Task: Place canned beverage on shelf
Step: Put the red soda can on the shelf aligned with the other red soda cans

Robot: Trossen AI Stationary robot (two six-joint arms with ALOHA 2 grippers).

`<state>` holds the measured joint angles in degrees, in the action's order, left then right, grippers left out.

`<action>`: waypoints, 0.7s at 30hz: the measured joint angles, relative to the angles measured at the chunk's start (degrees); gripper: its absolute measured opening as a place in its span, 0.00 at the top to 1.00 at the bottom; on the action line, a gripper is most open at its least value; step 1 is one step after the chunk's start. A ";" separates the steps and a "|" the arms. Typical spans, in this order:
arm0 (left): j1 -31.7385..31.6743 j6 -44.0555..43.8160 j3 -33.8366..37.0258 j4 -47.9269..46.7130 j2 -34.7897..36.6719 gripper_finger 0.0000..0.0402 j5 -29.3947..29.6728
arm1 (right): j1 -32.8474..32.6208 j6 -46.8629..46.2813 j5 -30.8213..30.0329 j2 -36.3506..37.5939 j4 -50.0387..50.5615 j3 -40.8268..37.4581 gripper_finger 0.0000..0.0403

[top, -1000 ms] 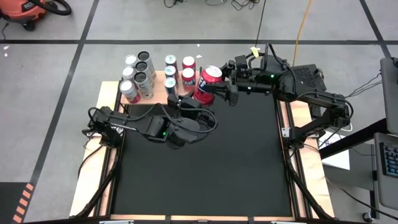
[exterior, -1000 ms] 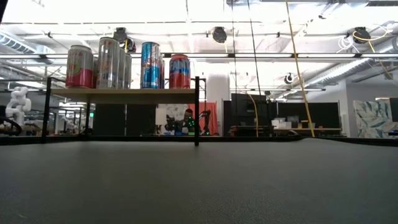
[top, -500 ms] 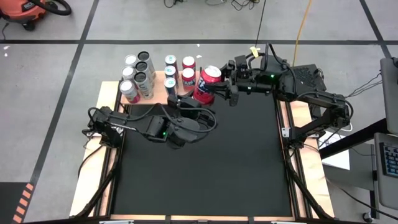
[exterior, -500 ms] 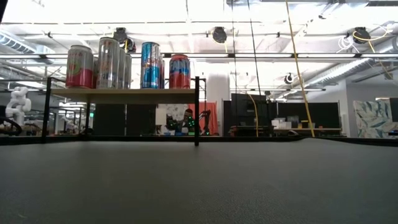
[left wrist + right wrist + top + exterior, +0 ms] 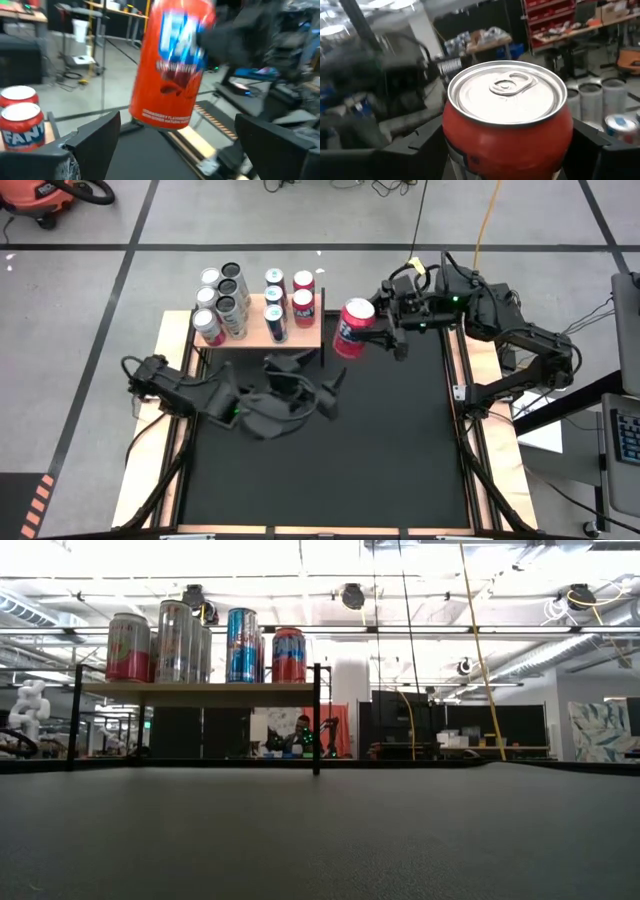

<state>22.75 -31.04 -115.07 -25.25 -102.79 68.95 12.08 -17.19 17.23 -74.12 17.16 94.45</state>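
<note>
Gripping a tall red aluminium beverage can (image 5: 352,328) by its sides, the right gripper (image 5: 372,332) holds it in the air just off the right end of the pale natural-wood shelf (image 5: 310,333) with thin black supports; in the right wrist view the can (image 5: 507,120) sits squarely between that arm's two dark fingers (image 5: 422,142), silver lid and pull tab facing the camera. Lower over the black table mat (image 5: 380,450), the left gripper (image 5: 305,380) hangs with its fingers (image 5: 95,137) spread wide and nothing between them; in the left wrist view the red can (image 5: 172,65) floats beyond and between those fingers, clear of both, slightly tilted. On the shelf stand the other cans: tall silver ones (image 5: 228,298) toward its left end, a pink-and-white one (image 5: 208,326) at the near left corner, blue-and-white ones (image 5: 275,300) in the middle, and red ones (image 5: 302,293) nearest the held can. From table height the shelf (image 5: 200,690) shows these cans in a row on top (image 5: 288,654), and neither arm enters that view.
</note>
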 joint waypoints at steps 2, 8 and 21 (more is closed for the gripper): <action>1.56 -1.69 0.00 -1.43 1.27 0.02 0.02 | 0.00 1.23 1.50 0.99 2.78 0.00 0.33; 5.70 -11.72 0.00 -10.48 5.86 0.02 0.06 | -0.09 4.82 8.93 4.16 10.16 0.00 0.33; 10.34 -32.45 0.02 -31.52 9.12 0.02 -8.85 | -3.26 5.72 11.36 11.05 23.70 -7.19 0.33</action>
<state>33.09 -63.49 -115.05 -56.77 -93.67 60.10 8.82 -11.46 28.59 -63.07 40.85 87.26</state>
